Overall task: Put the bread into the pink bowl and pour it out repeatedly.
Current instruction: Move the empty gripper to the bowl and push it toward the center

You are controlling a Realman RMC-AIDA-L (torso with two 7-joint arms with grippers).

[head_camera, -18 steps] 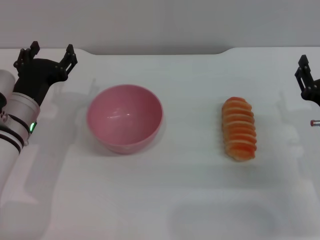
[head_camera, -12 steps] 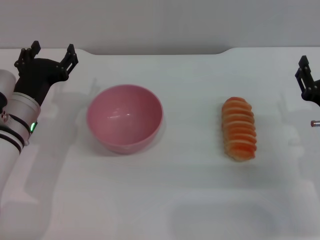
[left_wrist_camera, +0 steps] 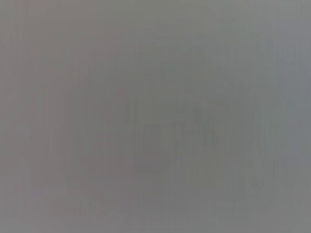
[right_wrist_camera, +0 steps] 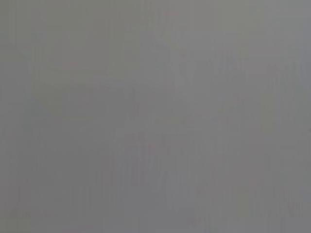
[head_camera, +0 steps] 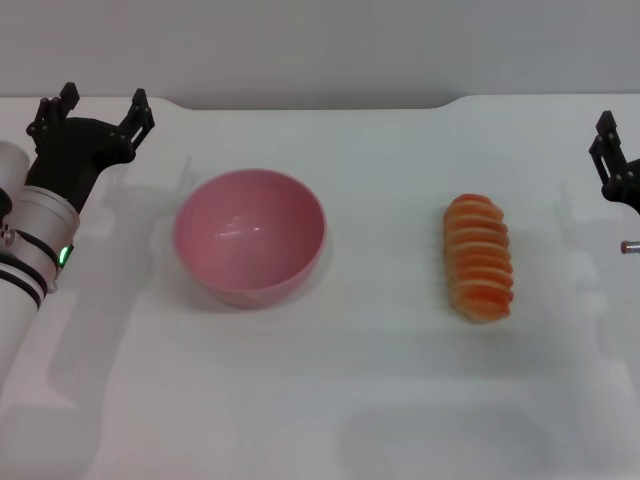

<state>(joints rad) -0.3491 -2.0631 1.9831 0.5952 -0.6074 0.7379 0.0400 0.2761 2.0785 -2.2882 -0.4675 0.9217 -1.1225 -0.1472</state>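
At the right edge, right gripper is cut off.

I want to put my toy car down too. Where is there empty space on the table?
Between the pink bowl and the bread, and all along the near edge of the table. The left gripper crowds the far left corner.

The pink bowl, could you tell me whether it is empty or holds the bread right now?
Empty. The pink bowl stands upright showing only its bare inside; the bread lies on the table to its right, apart.
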